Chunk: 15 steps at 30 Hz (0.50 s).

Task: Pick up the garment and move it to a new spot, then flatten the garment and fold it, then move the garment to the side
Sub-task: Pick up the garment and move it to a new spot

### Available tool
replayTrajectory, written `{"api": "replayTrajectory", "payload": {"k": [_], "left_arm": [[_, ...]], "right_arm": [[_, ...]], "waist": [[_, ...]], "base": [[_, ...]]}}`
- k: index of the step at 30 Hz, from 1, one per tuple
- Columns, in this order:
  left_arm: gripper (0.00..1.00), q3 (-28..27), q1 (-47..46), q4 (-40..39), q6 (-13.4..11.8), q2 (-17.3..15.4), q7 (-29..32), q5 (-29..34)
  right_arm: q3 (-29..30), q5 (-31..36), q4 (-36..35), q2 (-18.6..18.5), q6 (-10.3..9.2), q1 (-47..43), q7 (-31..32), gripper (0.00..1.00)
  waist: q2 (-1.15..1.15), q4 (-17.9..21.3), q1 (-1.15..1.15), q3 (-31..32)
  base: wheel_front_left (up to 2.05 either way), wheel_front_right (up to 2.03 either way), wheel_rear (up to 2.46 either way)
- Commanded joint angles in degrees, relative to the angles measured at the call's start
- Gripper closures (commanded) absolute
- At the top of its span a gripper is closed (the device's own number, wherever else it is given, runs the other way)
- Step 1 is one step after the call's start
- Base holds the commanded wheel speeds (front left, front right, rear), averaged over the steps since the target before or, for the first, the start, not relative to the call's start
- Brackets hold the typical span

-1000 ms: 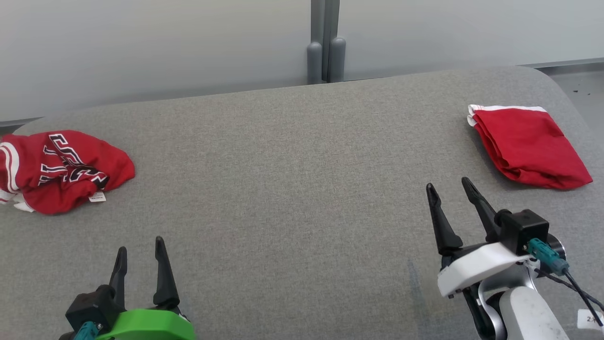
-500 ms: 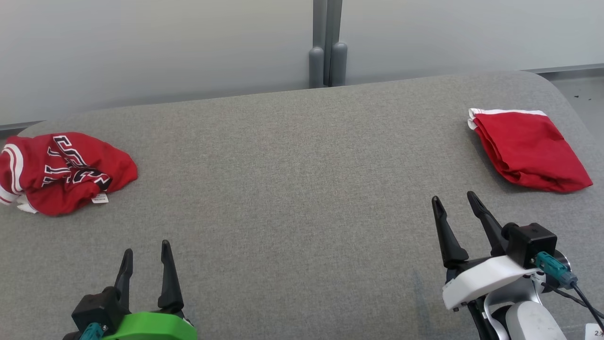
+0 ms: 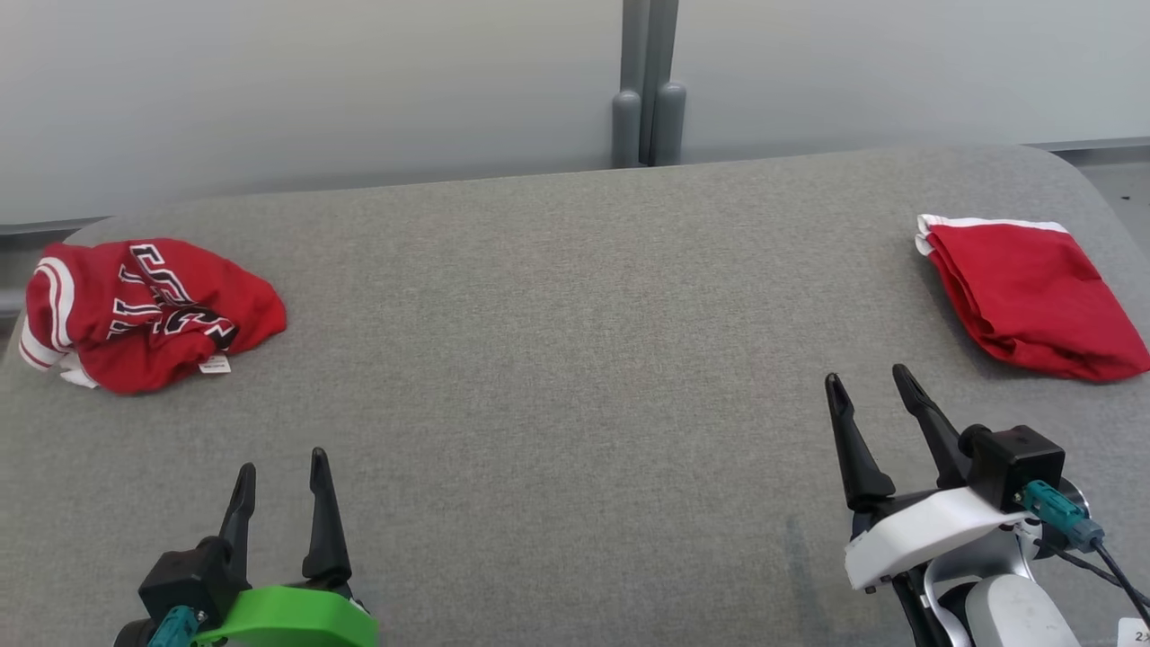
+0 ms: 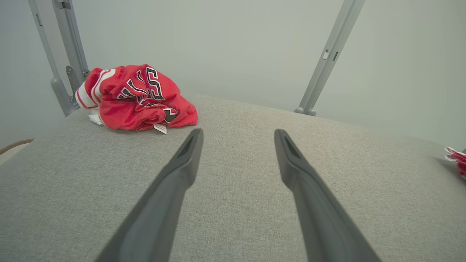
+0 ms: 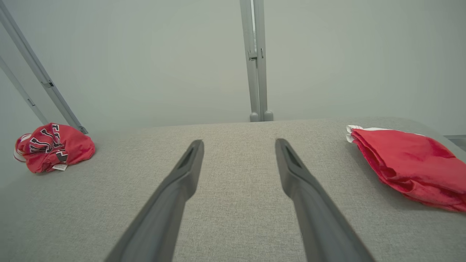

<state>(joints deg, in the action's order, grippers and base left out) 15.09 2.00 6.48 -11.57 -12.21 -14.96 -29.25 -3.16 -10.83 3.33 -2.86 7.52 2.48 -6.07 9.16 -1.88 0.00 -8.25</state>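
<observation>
The grey fabric-covered table (image 3: 575,359) carried 2 red garments, 1 at each end. The crumpled garment (image 3: 148,310) lay in a loose heap at the table's left end, close to its far edge. White-striped trim was bunched on the heap's outer side, and black-and-white lettering twisted across its top. A small white label poked out on the side facing the table's near edge. The folded garment (image 3: 1033,305) lay at the table's right end as a flat, roughly rectangular packet. It had a white band along its far edge, and layered folds showed on the side facing the table's middle. A wide bare stretch of the table separated the 2.

The left gripper (image 3: 282,460) was over the table's near-left part, its 2 dark fingers spread apart with nothing between them, tips pointing toward the far edge. The crumpled garment sat well apart from it, farther toward the table's far-left corner. The right gripper (image 3: 868,375) was over the table's near-right part, its fingers likewise spread and empty. The folded garment lay near it, beyond and outward of the fingertips, not touching them. A grey post (image 3: 649,90) rose behind the middle of the table's far edge, against a pale wall (image 3: 269,90).
</observation>
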Motion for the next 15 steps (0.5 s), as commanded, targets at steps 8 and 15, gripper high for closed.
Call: {"api": "replayTrajectory", "payload": {"k": [8, 15], "left_arm": [[0.0, 0.0, -1.1, -0.2, -0.3, -1.1, 0.1, 0.6], [0.0, -0.4, 0.9, -2.2, -1.5, -2.1, 1.0, 0.7]], "right_arm": [[-0.1, -0.8, 0.3, -0.1, -0.06, -1.3, -0.9, 0.0], [0.3, -1.2, 0.6, -0.1, -0.06, -1.7, -1.6, 0.0]], "waist": [[0.0, -8.9, 0.0, 0.2], [0.0, -19.4, 0.0, 0.2]], "base": [[0.0, 0.0, 0.0], [0.0, 0.0, 0.0]]}}
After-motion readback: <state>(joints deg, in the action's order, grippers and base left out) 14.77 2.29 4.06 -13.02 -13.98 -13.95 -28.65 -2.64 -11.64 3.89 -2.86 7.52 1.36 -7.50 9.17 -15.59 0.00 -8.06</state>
